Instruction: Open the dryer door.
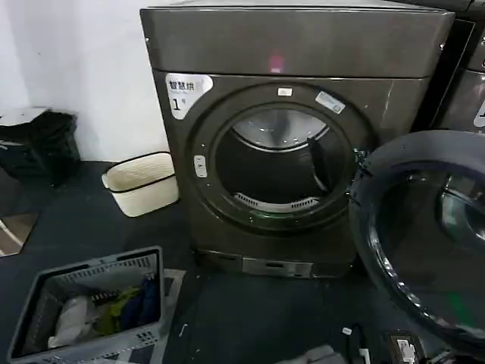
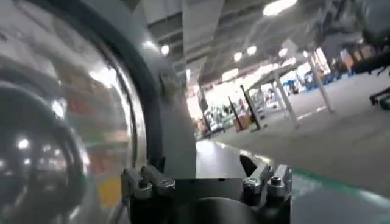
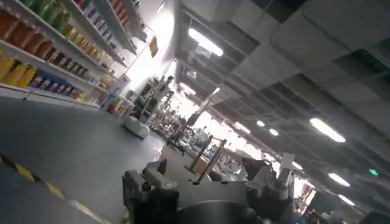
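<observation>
You see dryer door (image 1: 424,243) swung wide open right of dryer (image 1: 295,144); dark floor (image 1: 76,220) before dryer. Left gripper (image 2: 206,176) beside door, right gripper (image 3: 207,176) raised toward ceiling (image 3: 292,67); both jaws parted, empty.

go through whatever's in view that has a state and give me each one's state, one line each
dryer door: swung wide open, to the right of the opening
dryer: drum exposed and looks empty, pink light lit on the top panel
grey laundry basket: holds mixed clothes
white basket: upright on the floor beside the dryer, contents not visible
left gripper: open, right beside the door's glass
right gripper: open, holding nothing
</observation>
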